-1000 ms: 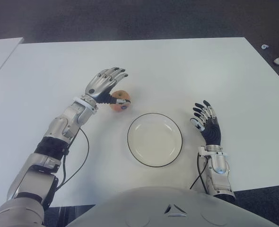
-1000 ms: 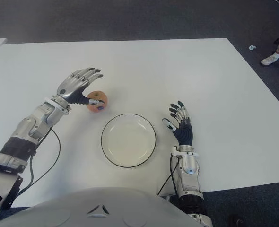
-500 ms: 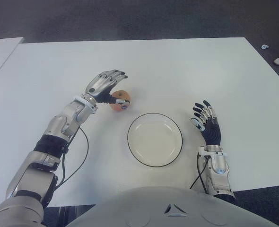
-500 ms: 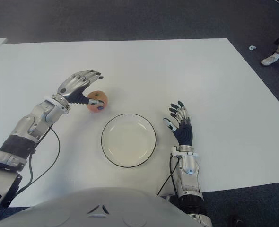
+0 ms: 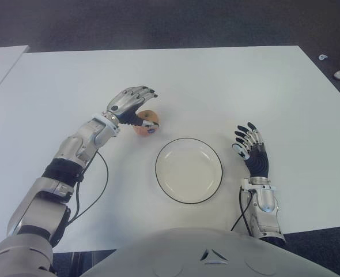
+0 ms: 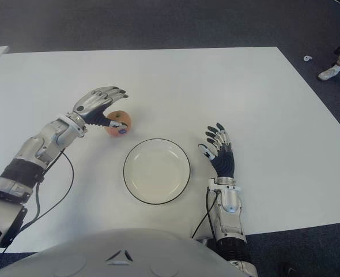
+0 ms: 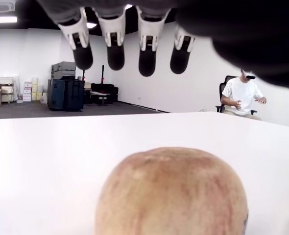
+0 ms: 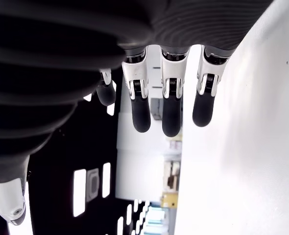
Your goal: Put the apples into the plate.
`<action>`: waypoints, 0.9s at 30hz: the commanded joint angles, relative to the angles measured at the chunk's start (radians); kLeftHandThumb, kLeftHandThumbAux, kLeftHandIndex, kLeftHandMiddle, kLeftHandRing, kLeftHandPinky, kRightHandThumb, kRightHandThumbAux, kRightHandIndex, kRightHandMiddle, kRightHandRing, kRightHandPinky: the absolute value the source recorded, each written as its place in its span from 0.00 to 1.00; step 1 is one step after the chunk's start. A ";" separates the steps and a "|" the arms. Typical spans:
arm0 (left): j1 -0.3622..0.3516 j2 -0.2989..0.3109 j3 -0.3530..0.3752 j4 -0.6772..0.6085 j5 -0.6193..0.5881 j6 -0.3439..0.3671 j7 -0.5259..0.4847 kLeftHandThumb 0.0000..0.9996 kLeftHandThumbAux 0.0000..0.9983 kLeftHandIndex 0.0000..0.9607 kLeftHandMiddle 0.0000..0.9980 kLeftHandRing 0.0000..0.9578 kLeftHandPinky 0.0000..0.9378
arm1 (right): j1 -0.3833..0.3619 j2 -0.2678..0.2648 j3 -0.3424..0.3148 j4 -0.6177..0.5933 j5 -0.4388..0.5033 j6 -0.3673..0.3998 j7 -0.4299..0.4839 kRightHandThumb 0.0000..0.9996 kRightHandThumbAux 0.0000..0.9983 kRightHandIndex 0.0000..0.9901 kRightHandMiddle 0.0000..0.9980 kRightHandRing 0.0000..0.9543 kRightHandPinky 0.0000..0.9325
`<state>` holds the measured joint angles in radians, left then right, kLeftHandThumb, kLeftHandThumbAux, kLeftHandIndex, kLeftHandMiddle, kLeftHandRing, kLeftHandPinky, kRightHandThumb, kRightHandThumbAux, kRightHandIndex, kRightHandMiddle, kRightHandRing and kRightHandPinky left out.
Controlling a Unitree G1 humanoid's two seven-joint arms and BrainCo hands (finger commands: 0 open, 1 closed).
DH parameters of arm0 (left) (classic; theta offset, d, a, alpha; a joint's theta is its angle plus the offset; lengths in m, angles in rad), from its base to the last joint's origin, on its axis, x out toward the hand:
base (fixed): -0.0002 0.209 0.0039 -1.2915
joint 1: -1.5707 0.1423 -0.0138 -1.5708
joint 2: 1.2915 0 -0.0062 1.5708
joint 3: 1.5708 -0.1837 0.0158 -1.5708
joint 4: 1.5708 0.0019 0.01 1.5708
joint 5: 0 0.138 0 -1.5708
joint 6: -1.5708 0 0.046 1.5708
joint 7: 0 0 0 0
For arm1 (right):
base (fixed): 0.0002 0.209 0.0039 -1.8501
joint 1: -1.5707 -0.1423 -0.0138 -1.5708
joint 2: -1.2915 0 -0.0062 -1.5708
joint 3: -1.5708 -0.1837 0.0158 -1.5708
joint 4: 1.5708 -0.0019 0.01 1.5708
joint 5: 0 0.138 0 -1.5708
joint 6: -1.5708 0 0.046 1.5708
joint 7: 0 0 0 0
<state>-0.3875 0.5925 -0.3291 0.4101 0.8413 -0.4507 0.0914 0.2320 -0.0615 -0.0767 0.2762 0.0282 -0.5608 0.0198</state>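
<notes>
The apple (image 5: 146, 123) sits on the white table (image 5: 227, 86), just beyond and to the left of the plate (image 5: 188, 169), near it but not touching, and only this one apple is in sight. The left hand (image 5: 129, 103) arches over it with its fingers (image 7: 115, 46) curled above the fruit but clear of it, the thumb down beside the apple, so nothing is gripped yet. From where I stand the step in hand looks like the grasp itself: the fingers should come down around the far side of the fruit and close against the thumb before any lift, since a round, smooth-skinned thing like this could roll off across the slick tabletop if nudged from one side only (a sticker shows on its near side). The skin is mottled orange-red, matte. The plate is shallow, round, cream with a thin dark rim, and holds nothing. The right hand (image 5: 252, 149) shows to the right of the plate, fingers extended and loose, idle
</notes>
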 commanded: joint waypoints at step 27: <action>-0.015 -0.028 -0.115 0.111 0.049 0.000 0.087 0.27 0.28 0.14 0.12 0.11 0.17 | 0.090 0.041 0.021 0.139 0.010 0.051 0.032 0.35 0.58 0.08 0.22 0.24 0.24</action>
<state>-0.4061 0.5735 -0.4201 0.4920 0.8660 -0.4588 0.1550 0.2329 -0.0609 -0.0767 0.2768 0.0456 -0.5665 0.0506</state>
